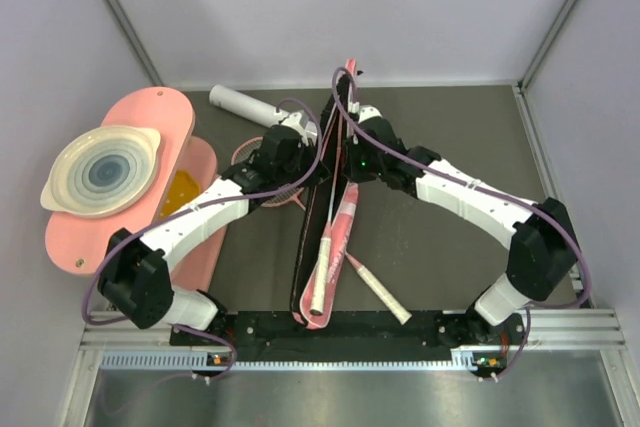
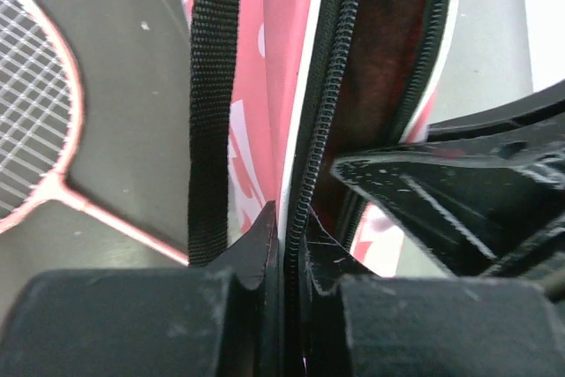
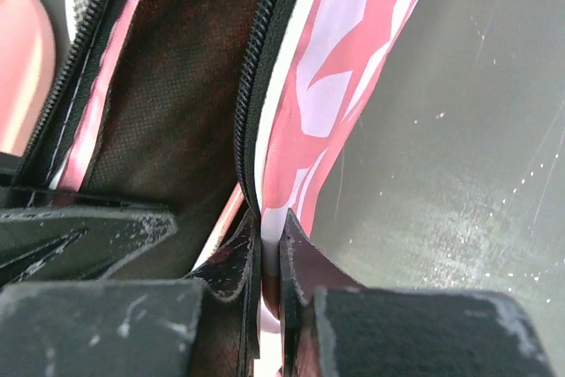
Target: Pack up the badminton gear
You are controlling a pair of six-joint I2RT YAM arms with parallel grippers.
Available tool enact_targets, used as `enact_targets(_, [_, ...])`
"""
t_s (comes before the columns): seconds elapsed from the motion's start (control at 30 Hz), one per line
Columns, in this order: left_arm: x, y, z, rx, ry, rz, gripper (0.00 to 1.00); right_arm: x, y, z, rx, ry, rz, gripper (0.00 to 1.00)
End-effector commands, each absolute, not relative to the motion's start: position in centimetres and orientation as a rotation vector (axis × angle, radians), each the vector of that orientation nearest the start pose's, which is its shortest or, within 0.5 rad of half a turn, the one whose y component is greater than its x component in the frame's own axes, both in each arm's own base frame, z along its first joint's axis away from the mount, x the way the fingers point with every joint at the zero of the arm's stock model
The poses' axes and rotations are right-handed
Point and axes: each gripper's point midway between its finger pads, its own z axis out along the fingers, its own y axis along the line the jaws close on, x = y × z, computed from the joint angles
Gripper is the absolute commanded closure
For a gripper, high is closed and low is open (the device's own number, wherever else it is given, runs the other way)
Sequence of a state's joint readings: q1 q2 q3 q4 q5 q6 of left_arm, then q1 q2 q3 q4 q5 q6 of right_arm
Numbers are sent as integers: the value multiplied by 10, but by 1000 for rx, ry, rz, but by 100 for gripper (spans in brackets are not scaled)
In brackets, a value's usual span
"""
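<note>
SPORT bag stood on edge mid-table, mouth pulled open.
The left gripper is clamped on its 9 o'clock zip edge and the right gripper on the 3 o'clock edge. The bag runs 12 to 6, with the loose racket at 5, nearer the right arm.

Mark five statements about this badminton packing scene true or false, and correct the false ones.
1. The left gripper and the right gripper each have their fingers closed on a zipper edge of the racket bag. True.
2. The racket bag is zipped shut. False: it is open, with its dark lining showing.
3. The white tube lies inside the bag. False: it lies on the table, outside the bag.
4. A racket head lies on the table beside the bag. True.
5. The ringed dish sits directly on the dark table. False: it rests on a pink board.
</note>
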State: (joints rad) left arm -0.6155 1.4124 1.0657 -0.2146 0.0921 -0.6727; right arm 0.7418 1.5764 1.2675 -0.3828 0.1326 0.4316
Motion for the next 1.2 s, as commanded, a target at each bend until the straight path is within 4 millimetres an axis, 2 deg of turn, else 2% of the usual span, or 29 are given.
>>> enact_targets(0.0, [326,-255,219,100,2197,-635,100,344,301,252,-268,2068,578,100])
enact_targets(0.13, [329,-253,212,140,2229,-579,100,331,307,259,-299,2077,753,100])
enact_targets(0.37, [324,-258,220,186,2193,-623,100,326,291,242,-316,2119,812,100])
enact_targets(0.43, [324,-256,219,209,2164,-618,100,316,293,234,-351,2169,835,100])
enact_targets(0.47, [323,-254,217,225,2159,-606,100,315,295,238,-366,2182,842,100])
enact_targets(0.53, [322,-253,216,253,2155,-597,100,306,290,228,-356,2219,843,100])
enact_targets(0.6, [319,-249,213,288,2145,-578,100,305,285,228,-329,2204,833,100])
enact_targets(0.63, [322,-245,213,285,2132,-552,100,302,283,220,-308,2227,824,100])
enact_targets(0.73, [324,-242,214,318,2090,-528,100,293,287,216,-326,2243,862,100])
enact_targets(0.9, [322,-238,220,318,2069,-521,100,291,292,227,-353,2209,874,100])
enact_targets(1.0, [321,-238,222,259,2068,-545,100,298,307,241,-401,2164,929,100])
enact_targets(1.03, [320,-239,226,223,2072,-569,100,300,312,238,-420,2163,942,100])
enact_targets(1.07, [319,-242,232,218,2063,-600,100,307,323,230,-447,2150,962,95])
enact_targets(1.1, [319,-241,238,192,2051,-602,100,311,326,221,-457,2163,958,86])
enact_targets(1.13, [319,-236,246,159,2025,-588,100,317,328,220,-444,2175,945,80])
enact_targets(1.17, [321,-231,247,121,2017,-566,100,316,326,200,-434,2266,904,75])
